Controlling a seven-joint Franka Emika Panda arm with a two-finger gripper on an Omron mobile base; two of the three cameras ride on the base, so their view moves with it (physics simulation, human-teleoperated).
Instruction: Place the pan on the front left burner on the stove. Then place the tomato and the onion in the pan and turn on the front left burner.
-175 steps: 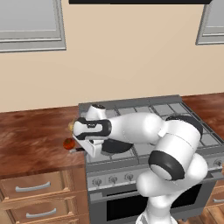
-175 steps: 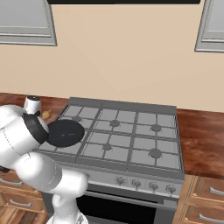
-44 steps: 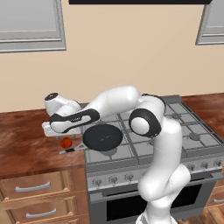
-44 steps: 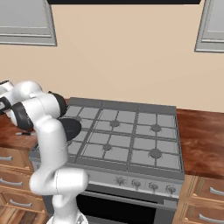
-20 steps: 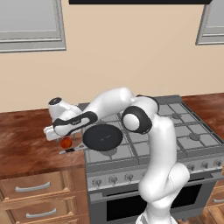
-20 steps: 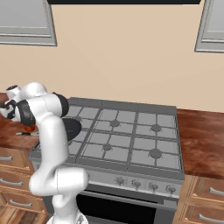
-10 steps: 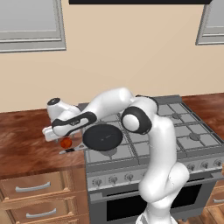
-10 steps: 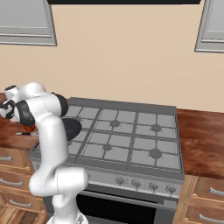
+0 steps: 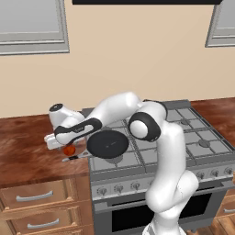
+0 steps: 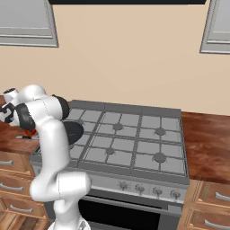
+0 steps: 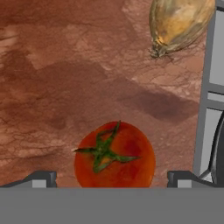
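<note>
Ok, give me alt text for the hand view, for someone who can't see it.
A glossy red tomato with a green stem sits on the reddish-brown stone counter, centred between the two dark fingertips of the open gripper. A yellowish-tan onion with a pointed tip lies apart from it near the top right, beside the grey steel stove edge.

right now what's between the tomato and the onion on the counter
Nothing: in the hand view only bare brown counter lies between the tomato and the onion.
</note>
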